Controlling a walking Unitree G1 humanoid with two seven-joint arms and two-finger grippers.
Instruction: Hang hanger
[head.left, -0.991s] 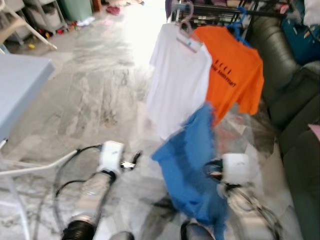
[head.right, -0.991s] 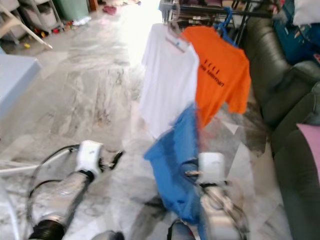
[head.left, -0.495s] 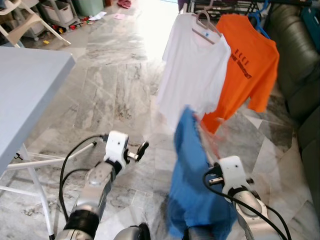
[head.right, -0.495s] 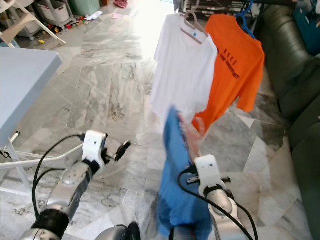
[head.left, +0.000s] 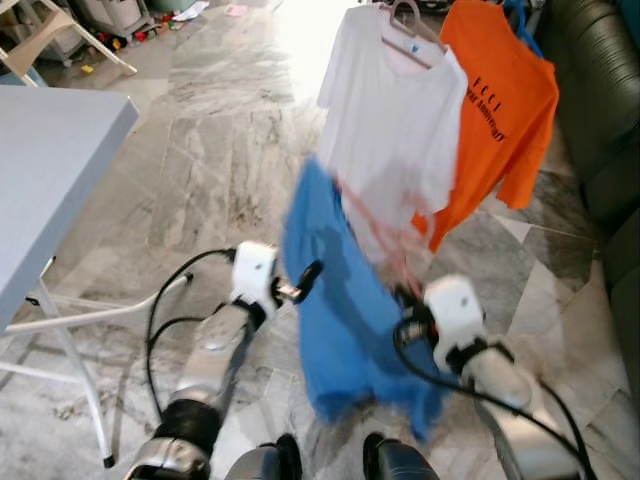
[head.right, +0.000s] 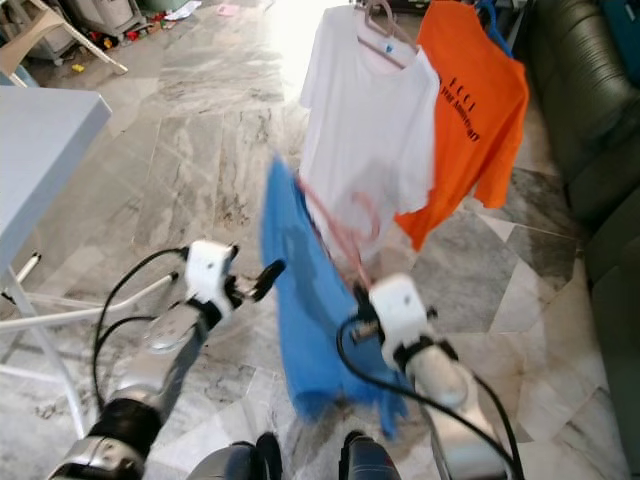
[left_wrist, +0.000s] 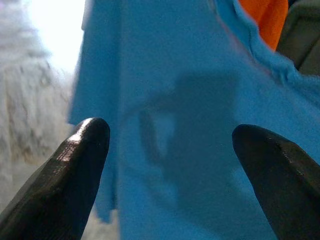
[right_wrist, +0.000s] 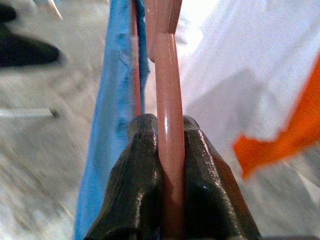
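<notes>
Marble floor (head.left: 200, 150), right gripper (right_wrist: 170, 131) clamping hanger (right_wrist: 169, 70)

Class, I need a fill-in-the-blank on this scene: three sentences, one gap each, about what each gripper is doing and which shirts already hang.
The right gripper is shut on a pink ____ carrying the blue shirt.
The left gripper is ____, its fingers apart before the blue cloth.
Beside the white shirt hangs an ____ one.

Missing words: hanger; open; orange

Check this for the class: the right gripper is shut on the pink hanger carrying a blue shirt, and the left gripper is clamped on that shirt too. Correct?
Not quite. The left gripper is open, its fingers apart in front of the blue shirt, as the left wrist view shows. The right gripper is indeed shut on the pink hanger.
</notes>
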